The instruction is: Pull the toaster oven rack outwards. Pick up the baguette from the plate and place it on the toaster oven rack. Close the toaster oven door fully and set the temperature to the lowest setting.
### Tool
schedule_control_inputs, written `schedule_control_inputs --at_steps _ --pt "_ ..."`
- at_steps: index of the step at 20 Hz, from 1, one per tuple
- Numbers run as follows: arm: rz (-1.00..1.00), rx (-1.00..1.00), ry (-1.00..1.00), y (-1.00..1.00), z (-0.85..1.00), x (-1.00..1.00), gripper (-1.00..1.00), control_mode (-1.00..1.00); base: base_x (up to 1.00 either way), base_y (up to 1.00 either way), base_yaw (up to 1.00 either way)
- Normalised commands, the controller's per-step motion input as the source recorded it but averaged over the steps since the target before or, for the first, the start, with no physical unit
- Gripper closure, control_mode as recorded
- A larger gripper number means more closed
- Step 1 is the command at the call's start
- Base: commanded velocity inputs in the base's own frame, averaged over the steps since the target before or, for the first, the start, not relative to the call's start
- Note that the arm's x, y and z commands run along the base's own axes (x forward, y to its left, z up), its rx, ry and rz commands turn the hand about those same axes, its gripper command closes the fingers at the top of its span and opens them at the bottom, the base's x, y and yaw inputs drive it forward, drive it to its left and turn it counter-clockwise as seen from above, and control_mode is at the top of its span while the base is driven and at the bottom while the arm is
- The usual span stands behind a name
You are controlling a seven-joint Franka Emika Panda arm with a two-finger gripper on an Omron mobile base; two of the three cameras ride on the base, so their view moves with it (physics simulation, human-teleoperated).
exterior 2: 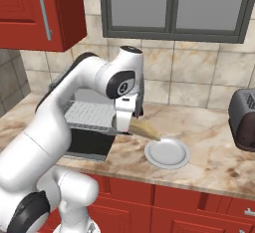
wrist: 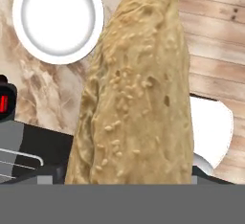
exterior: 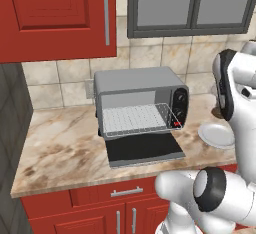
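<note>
The toaster oven (exterior: pixel 135 83) stands on the counter with its black glass door (exterior: pixel 145 150) folded down flat. Its wire rack (exterior: pixel 132 119) reaches to the front of the opening. My gripper (exterior 2: pixel 130 126) is shut on the golden-brown baguette (exterior 2: pixel 147 129) and holds it tilted in the air, between the oven's right side and the plate (exterior 2: pixel 168 153). The baguette's far end points down toward the plate's left rim. The baguette (wrist: pixel 139 89) looms large in the hand view and hides my fingertips. The round white plate (wrist: pixel 57 19) lies bare beyond it, and the oven's red button (wrist: pixel 4 101) shows at the left edge.
A dark rounded toaster (exterior 2: pixel 244 120) sits on the counter far right of the plate. Red wall cabinets (exterior: pixel 55 18) hang above the oven, with a grey-framed window (exterior 2: pixel 174 3) beside them. The counter's front edge (exterior: pixel 100 184) runs just below the open door.
</note>
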Motion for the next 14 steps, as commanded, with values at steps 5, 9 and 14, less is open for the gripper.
schedule_control_inputs --at_steps 5,9,14 --pt "-0.23 -0.05 -0.01 0.89 0.00 -0.04 1.00 -1.00 0.00 0.00 0.00" --pt "0.01 -0.16 -0.14 1.00 -0.03 0.05 1.00 -1.00 0.00 0.00 0.00" --pt "0.06 -0.13 -0.18 1.00 -0.15 0.17 1.00 -1.00 0.00 0.00 0.00"
